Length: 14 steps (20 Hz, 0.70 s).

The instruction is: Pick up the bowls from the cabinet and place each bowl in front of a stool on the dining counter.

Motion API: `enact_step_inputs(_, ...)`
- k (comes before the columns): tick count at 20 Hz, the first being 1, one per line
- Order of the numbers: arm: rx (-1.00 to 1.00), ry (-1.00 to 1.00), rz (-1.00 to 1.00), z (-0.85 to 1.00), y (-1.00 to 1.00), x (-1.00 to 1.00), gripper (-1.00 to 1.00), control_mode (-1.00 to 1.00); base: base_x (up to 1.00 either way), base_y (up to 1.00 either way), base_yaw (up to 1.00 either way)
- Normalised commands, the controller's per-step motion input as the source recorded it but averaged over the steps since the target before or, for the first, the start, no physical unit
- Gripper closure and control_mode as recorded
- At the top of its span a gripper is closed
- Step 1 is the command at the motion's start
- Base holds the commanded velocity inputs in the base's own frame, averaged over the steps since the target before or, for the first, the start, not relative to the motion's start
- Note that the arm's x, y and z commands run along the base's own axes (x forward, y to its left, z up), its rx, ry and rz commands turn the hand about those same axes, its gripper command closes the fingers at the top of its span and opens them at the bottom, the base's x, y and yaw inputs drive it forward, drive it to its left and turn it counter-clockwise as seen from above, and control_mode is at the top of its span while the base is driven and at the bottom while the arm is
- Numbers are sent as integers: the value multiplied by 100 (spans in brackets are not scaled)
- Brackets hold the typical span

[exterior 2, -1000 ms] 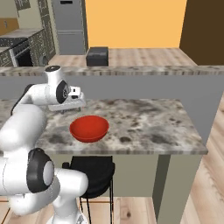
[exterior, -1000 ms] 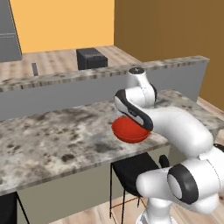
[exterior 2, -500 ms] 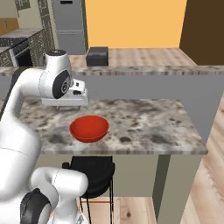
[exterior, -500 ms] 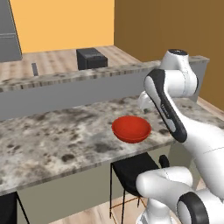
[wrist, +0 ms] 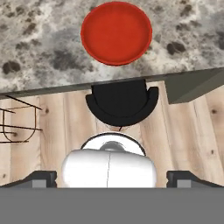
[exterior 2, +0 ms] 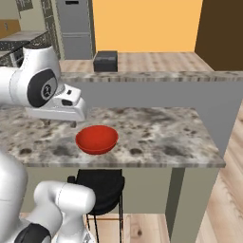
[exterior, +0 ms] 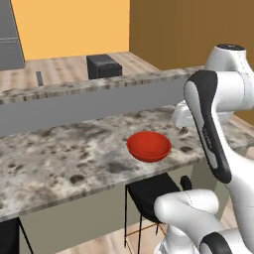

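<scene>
Right base view: the red bowl (exterior 2: 97, 138) sits unmoved near the dining counter (exterior 2: 161, 137) front edge, directly above a black stool (exterior 2: 100, 185). Since a second ago, the arm has lifted away, gripper (exterior 2: 59, 122) spread wide and empty.

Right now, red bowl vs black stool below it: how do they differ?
The red bowl is glossy bright red; the stool is black. The bowl rests on the dining counter top; the stool stands on the wood floor, tucked under the counter's edge. The bowl is an open round dish; the stool has a padded seat on thin legs. The hand view shows them lined up, bowl directly in front of stool.
</scene>
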Motion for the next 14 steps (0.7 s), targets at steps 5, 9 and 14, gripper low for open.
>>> enact_step_inputs(5, -3, -9, -12, 0, 0, -92, -100, -100, 0, 0, 0)
enact_step_inputs(9, 0, -1, -2, 0, 0, -20, -100, -100, 0, 0, 0)
enact_step_inputs(14, 0, 0, 0, 0, 0, 1, -100, -100, 0, 0, 0)
